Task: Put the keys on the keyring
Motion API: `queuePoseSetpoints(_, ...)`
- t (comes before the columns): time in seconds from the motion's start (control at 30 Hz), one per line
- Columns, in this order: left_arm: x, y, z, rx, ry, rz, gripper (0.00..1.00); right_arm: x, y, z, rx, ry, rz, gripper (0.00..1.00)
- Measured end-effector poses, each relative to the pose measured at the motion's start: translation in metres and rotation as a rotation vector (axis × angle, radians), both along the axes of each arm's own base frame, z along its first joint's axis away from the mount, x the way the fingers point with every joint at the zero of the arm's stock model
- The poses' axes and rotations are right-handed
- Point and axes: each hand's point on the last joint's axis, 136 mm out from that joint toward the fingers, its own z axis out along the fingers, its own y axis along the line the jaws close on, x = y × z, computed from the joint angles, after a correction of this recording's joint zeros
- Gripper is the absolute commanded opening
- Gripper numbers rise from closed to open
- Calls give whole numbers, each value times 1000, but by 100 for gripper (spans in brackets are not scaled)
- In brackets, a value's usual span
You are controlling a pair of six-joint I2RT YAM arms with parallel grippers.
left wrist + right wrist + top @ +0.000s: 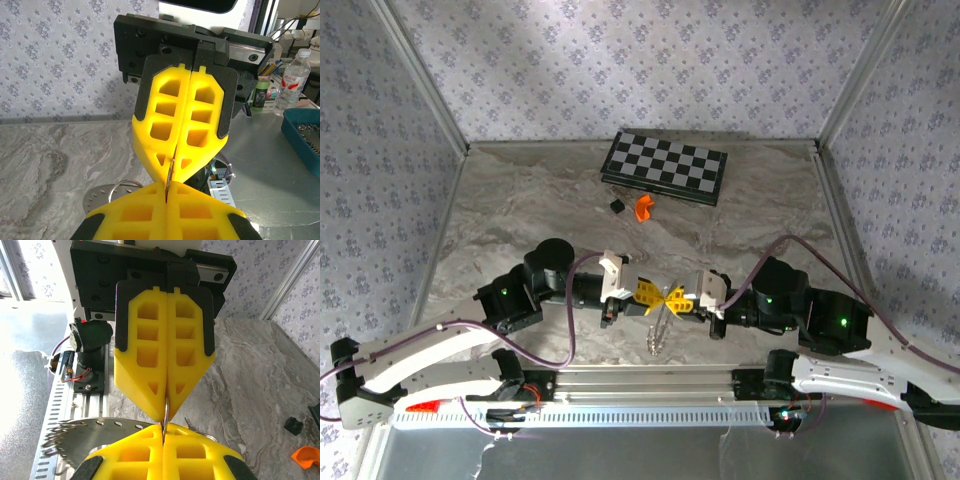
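My left gripper (658,297) and right gripper (670,297) meet tip to tip high over the table's near middle, both shut. A thin silvery ring of the keyring (171,172) (166,407), seen edge-on, is pinched in both pairs of yellow fingers. More silvery metal (658,335) hangs under the tips. In the wrist views a grey disc with small holes (100,197) and a toothed rim (75,440) sits just below, with a wire ring (122,186) beside it. The keys I cannot tell apart from this metal.
A black-and-white chessboard (665,168) lies at the back. In front of it are a small black cube (616,205) and an orange curved piece (645,207), well beyond the grippers. The aluminium rail (650,380) carrying the arm bases runs along the near edge.
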Motion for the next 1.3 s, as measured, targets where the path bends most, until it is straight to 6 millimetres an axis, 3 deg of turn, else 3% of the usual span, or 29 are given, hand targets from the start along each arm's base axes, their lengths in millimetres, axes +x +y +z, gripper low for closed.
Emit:
queuePoseSetpoints(0.07,1,0,0,1,0,6,0,2,0,0,0,-3,-10,31)
queuePoseSetpoints(0.33,7,-1,-22,47,15,37,0,14,-5,8,31,31,-102,72)
queuePoseSetpoints(0.53,10,12,-38,73,18,92,0,20,-14,24,84,78,-176,90)
queuePoseSetpoints(0.57,10,15,-39,72,18,103,0,22,-16,25,87,85,-192,99)
queuePoseSetpoints(0.77,11,35,-44,59,31,166,0,48,-29,29,89,128,-357,100)
queuePoseSetpoints(0.9,11,49,-51,71,55,212,0,74,-30,17,42,185,-465,100)
queuePoseSetpoints(1.07,13,68,-53,62,82,279,0,112,-26,-15,-18,318,-578,95)
queuePoseSetpoints(1.3,21,93,-65,61,119,398,0,150,-12,-81,-146,545,-638,90)
